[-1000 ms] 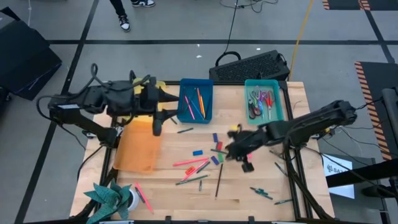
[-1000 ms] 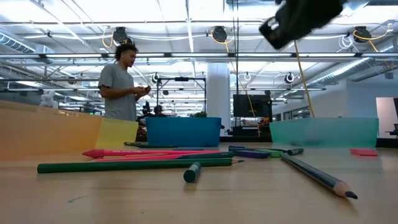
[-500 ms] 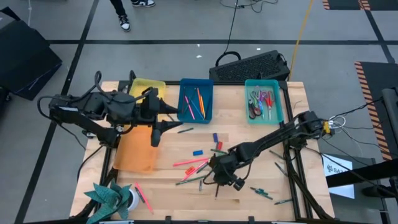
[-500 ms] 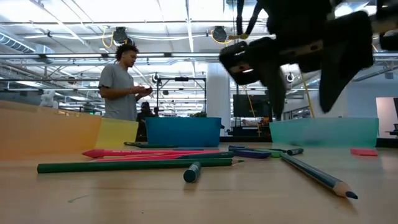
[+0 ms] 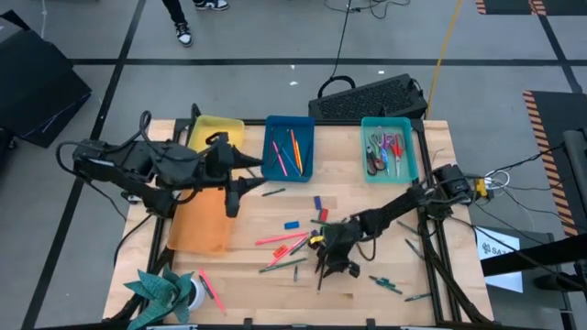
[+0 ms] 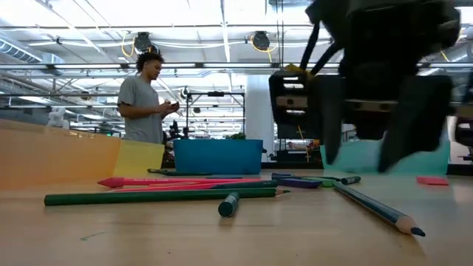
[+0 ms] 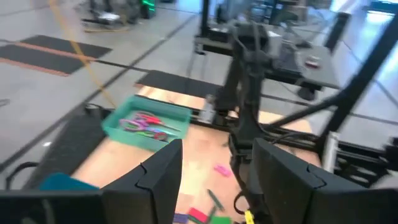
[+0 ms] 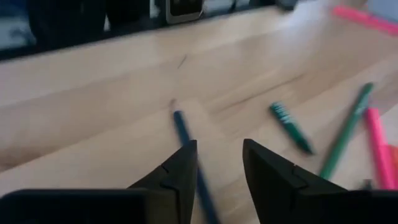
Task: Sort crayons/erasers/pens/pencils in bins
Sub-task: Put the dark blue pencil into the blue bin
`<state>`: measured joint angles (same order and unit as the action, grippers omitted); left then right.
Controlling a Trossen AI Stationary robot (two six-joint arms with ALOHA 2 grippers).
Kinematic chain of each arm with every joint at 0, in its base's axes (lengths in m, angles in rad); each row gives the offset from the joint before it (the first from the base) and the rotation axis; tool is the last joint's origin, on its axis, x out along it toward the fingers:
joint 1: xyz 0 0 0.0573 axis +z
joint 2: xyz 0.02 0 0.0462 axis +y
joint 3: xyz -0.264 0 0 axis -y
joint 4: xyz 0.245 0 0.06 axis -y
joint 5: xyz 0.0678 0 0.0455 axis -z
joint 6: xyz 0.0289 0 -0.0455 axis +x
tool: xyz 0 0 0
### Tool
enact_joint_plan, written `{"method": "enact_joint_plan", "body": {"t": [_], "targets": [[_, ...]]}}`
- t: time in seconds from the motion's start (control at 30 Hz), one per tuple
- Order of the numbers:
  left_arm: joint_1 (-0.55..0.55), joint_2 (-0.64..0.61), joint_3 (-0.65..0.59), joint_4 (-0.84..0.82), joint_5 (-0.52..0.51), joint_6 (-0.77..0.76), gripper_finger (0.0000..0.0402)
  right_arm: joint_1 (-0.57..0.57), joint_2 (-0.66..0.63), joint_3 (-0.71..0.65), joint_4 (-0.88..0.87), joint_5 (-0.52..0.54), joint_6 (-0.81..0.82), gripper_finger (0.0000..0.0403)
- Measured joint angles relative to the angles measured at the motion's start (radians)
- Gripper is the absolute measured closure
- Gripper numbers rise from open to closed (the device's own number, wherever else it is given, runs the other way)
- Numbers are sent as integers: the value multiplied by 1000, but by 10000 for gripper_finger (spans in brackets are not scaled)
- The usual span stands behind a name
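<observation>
Four bins stand on the table: yellow (image 5: 217, 128), orange (image 5: 200, 220), blue (image 5: 289, 147) with a few sticks inside, and teal (image 5: 389, 147). Small erasers, blue (image 5: 292, 224), purple (image 5: 317, 202) and red (image 5: 323, 215), lie mid-table among loose pens, pencils and crayons. My right gripper (image 5: 332, 264) hovers open low over a dark pencil (image 8: 185, 130), one finger on each side of it, touching nothing. My left gripper (image 5: 249, 170) hangs open and empty between the orange and blue bins.
A black case (image 5: 371, 96) sits beyond the far edge. A green leafy object with a white pot (image 5: 170, 291) lies at the near left corner. Pink and green sticks (image 5: 284, 243) lie left of my right gripper, more pens (image 5: 385, 284) to its right.
My right gripper has swung from the table's right middle toward the left and near edge and come down low over the dark pencil, opening partway.
</observation>
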<state>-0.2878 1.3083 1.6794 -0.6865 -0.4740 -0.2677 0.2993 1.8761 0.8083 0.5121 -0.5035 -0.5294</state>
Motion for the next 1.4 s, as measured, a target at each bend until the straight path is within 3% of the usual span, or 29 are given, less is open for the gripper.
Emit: {"method": "enact_joint_plan", "body": {"t": [0.17,0.27,0.5,0.7,0.83,1.0,1.23,1.4], "targets": [[11,0,0,5,-24,-6,204,-50,60,-5,35,-170,34,285],[19,1,0,1,-24,-6,204,-48,93,-5,39,-210,-2,285],[26,1,0,-2,-24,-5,204,-69,134,2,57,-198,-32,285],[26,1,-35,-2,13,-25,204,-78,131,5,-40,-197,-119,293],[26,1,-72,0,25,-50,204,-78,131,5,-92,-198,-85,325],[26,1,-120,26,115,-18,204,-77,132,4,-142,-191,-35,381],[26,1,-183,71,90,32,204,-71,119,3,-142,-140,-5,382],[50,1,-184,71,55,18,204,-71,34,-4,-162,-76,47,388]]}}
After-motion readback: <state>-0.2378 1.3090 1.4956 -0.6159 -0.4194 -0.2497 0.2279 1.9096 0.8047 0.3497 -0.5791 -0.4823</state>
